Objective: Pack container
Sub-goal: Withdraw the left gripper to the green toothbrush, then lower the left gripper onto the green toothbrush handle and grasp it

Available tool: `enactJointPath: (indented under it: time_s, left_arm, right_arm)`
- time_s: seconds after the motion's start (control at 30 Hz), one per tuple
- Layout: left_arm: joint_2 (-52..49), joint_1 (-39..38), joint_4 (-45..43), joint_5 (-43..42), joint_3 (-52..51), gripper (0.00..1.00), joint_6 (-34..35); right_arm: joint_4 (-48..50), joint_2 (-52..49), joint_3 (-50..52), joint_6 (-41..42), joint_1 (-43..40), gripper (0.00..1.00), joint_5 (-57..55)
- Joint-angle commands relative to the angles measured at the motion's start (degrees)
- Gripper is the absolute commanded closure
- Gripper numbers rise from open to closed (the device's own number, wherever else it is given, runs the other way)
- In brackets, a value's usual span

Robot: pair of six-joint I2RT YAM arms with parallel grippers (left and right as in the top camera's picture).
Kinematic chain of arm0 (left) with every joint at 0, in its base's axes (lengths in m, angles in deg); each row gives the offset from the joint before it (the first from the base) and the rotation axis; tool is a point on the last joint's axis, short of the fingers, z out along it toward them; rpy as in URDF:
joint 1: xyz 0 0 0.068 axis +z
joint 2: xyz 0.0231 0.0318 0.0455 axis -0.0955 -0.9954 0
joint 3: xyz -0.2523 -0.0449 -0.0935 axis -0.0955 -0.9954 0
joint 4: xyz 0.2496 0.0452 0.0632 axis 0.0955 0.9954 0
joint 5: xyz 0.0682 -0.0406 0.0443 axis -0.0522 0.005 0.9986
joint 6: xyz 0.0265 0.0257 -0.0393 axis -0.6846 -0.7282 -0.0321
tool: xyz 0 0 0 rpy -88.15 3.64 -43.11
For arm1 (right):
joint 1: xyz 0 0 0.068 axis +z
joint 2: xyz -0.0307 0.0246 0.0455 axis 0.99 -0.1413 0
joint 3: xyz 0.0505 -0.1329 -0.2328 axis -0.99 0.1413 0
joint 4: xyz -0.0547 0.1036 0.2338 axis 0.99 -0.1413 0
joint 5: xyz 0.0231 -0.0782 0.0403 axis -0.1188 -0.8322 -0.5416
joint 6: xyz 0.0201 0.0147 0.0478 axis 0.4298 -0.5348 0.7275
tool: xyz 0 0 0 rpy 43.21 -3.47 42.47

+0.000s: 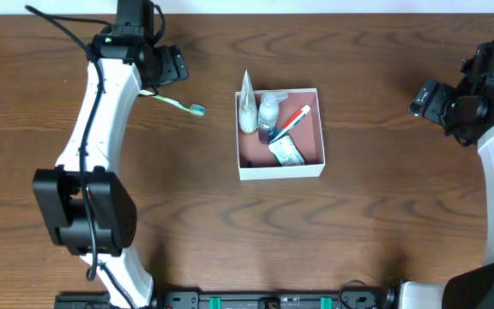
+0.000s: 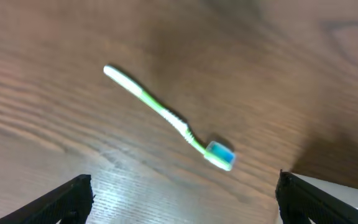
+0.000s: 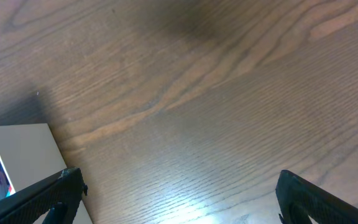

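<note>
Two arms flank a brown wooden table [image 1: 384,215], and both grippers stand spread wide with nothing between their fingers. The left gripper [image 1: 177,66] hangs over the far left part of the table, near a green-and-white toothbrush [image 1: 178,104] that lies flat on the wood by itself. In the left wrist view the toothbrush [image 2: 166,115] runs diagonally, its blue-and-white head pointing toward the lower right, and the left gripper [image 2: 185,196] shows only its two dark fingertips at the bottom corners, clear of the brush. The container [image 1: 281,172] sits near the middle of the table, well apart from both grippers, with the toothbrush to its left. Inside it lie a white pouch [image 1: 247,107] leaning on the left wall, a small clear bottle [image 1: 269,107], a red-and-white stick-shaped item [image 1: 295,118] and a small printed tube [image 1: 286,153]. The right gripper [image 1: 424,99] hovers over bare wood to the container's right; the right wrist view shows one white wall of the container [image 3: 27,149] at its left edge.
</note>
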Motion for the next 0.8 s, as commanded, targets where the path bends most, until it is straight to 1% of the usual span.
enactJointPath:
  time_s: [0.0, 0.27, 0.77]
  left_arm:
    - [-4.1, 0.5, 1.0, -1.3, 0.9, 0.06, 2.4]
    - [-10.0, 0.5, 1.6, -3.0, 0.9, 0.06, 3.0]
    - [-14.6, 0.5, 2.0, -3.0, 0.8, 0.06, 3.0]
  right_arm:
    - [0.0, -0.2, 0.0, 0.2, -0.2, 0.01, -0.6]
    - [0.0, -0.2, 0.1, 0.2, -0.2, 0.01, -0.6]
    - [0.0, -0.2, 0.1, 0.2, -0.2, 0.01, -0.6]
